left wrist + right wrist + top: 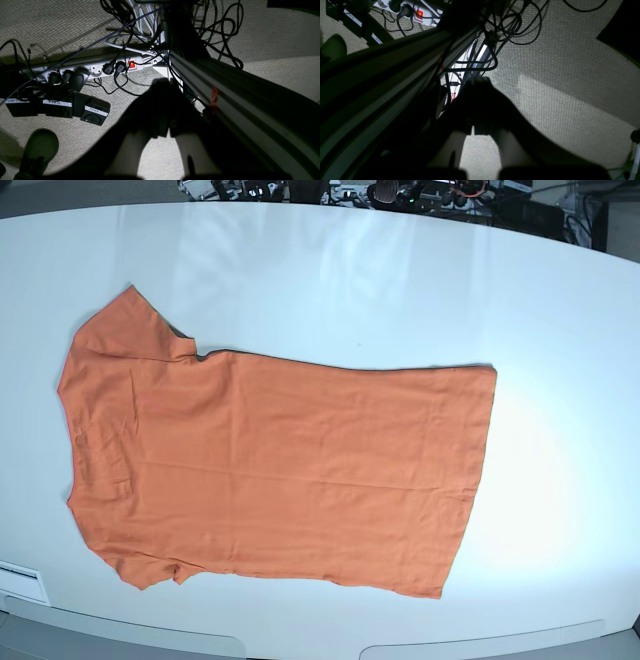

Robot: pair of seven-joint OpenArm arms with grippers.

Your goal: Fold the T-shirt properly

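One orange T-shirt (270, 465) flat on the white tabletop (400, 280)

Both sleeves left of its hem; two end effectors, left (163, 85) and right (477, 81), closed, empty, over carpet (557, 75).

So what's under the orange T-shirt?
The orange T-shirt lies spread flat on a white table. Whatever lies directly beneath the cloth is covered, so only the table around it shows.

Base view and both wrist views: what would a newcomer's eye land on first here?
First, the orange T-shirt spread flat on the white table in the base view, collar end toward that view's left, unfolded, with no arm over it. Next, both wrist views look down at the carpet: the left hand hangs shut near a power strip with a glowing red switch, and the right hand hangs shut beside tangled cables.
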